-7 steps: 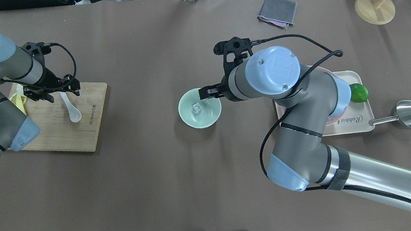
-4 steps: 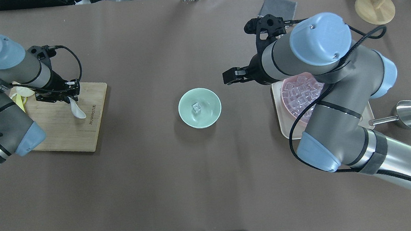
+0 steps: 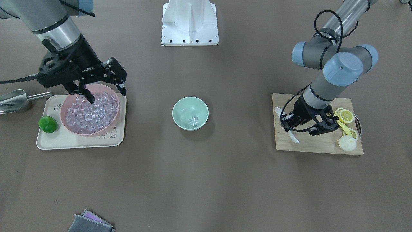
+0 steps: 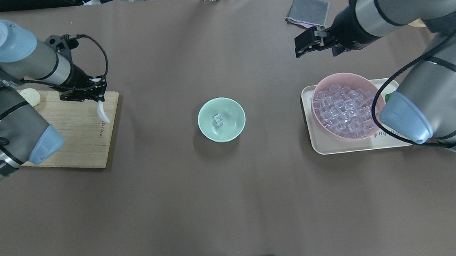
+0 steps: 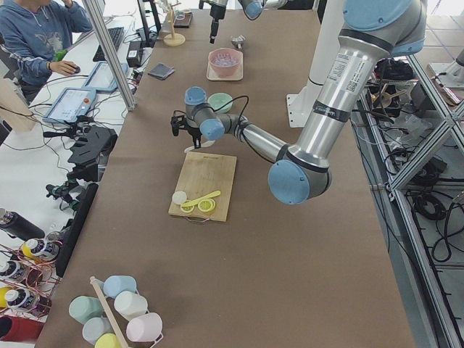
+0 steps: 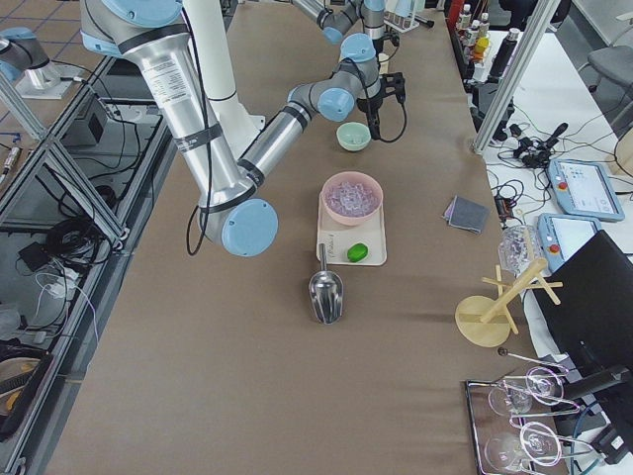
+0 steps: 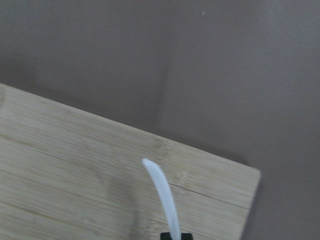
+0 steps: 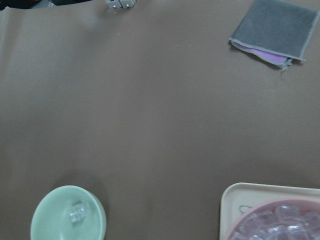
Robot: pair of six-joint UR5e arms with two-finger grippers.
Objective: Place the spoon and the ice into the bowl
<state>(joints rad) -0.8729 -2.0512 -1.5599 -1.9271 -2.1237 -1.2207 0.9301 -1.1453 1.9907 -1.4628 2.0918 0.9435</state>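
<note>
My left gripper [image 4: 94, 97] is shut on the white spoon [image 4: 101, 110] and holds it above the right edge of the wooden cutting board [image 4: 69, 132]. The spoon lies roughly level across the jaws and shows edge-on in the left wrist view [image 7: 162, 200]. The mint-green bowl [image 4: 221, 119] stands mid-table with one clear ice cube [image 4: 219, 119] in it; the right wrist view shows the bowl [image 8: 67, 217] and the cube [image 8: 76, 212] too. My right gripper [image 4: 307, 44] is open and empty, raised beyond the pink bowl; in the front view [image 3: 104, 88] its jaws stand spread.
A pink bowl [image 4: 340, 77] full of ice cubes sits on a beige tray [image 4: 323, 147] with a green lime [image 3: 48, 124]. A steel scoop [image 3: 13, 100] lies beside the tray. A grey cloth [image 4: 307, 12] lies at the far side. Lemon slices [image 3: 346, 116] lie on the board.
My left gripper closed on the spoon, lifted it off the board and carried it toward the board's right edge. My right arm drew back from the mint bowl to beyond the pink bowl.
</note>
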